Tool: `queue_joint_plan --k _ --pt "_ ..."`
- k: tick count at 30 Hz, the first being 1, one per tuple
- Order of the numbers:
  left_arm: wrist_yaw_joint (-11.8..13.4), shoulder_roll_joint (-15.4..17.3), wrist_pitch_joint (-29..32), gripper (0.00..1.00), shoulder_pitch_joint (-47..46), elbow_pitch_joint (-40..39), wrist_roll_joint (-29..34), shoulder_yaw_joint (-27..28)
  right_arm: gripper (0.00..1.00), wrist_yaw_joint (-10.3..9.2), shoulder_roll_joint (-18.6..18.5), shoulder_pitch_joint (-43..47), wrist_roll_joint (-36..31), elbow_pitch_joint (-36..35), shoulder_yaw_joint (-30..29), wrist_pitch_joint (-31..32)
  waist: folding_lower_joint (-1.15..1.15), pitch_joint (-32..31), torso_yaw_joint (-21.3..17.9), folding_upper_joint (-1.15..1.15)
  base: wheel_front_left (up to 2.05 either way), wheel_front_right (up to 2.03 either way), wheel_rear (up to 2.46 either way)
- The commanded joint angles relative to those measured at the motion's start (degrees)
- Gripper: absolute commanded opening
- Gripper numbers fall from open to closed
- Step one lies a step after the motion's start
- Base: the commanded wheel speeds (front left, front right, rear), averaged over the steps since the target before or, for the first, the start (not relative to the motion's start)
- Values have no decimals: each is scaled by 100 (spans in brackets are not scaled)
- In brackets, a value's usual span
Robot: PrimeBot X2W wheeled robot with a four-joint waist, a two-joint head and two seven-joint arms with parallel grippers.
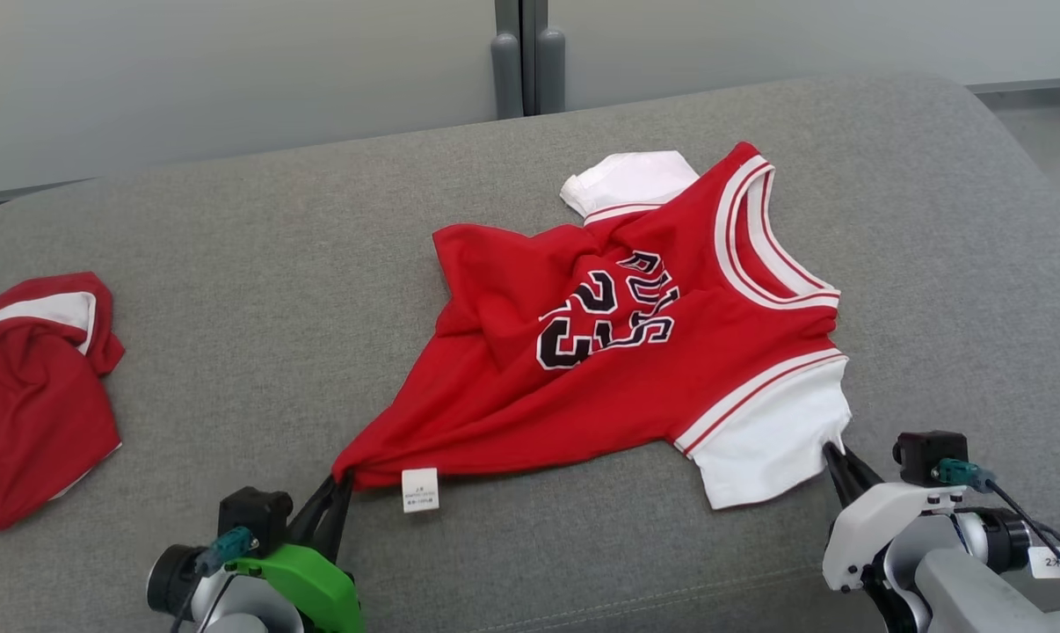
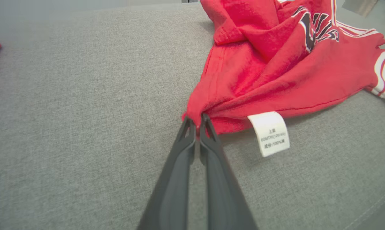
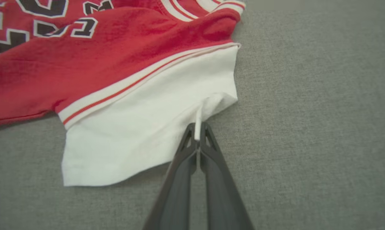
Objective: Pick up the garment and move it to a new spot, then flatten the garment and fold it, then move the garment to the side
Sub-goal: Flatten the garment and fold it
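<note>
The garment (image 1: 618, 352) is a small red jersey with white sleeves, white-striped trim and black numbers, lying crumpled in the middle of the grey cushion (image 1: 257, 290). My left gripper (image 1: 344, 482) is shut on the red hem corner (image 2: 197, 121) at the jersey's lower left, next to a white care label (image 2: 269, 133). On the other side, my right gripper (image 1: 833, 447) is pinched shut on the edge of the white sleeve (image 3: 147, 134), gathering the cloth into a fold at its fingertips (image 3: 192, 134).
A second red garment with white trim (image 1: 33, 396) lies bunched at the cushion's left edge. Behind the cushion stands a pale wall with a dark vertical post (image 1: 526, 57). Bare grey cushion lies between the two garments and in front of the jersey.
</note>
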Motion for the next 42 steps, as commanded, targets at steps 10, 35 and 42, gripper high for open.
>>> queue_joint_plan --k 10,35,42 --pt "1 444 -7 0 -472 -686 593 11 0 -9 -278 -312 748 -1222 453 -39 0 -88 20 0 0 0 0" --pt "-8 2134 1205 0 -5271 -1035 -1049 -1600 0 -8 -492 -5168 2310 -511 1644 526 0 1740 -96 0 0 0 0" --pt "-8 2138 1484 0 -6920 -401 -1668 -1977 0 -7 -239 -6716 2675 732 1421 581 0 2274 -137 0 0 0 0"
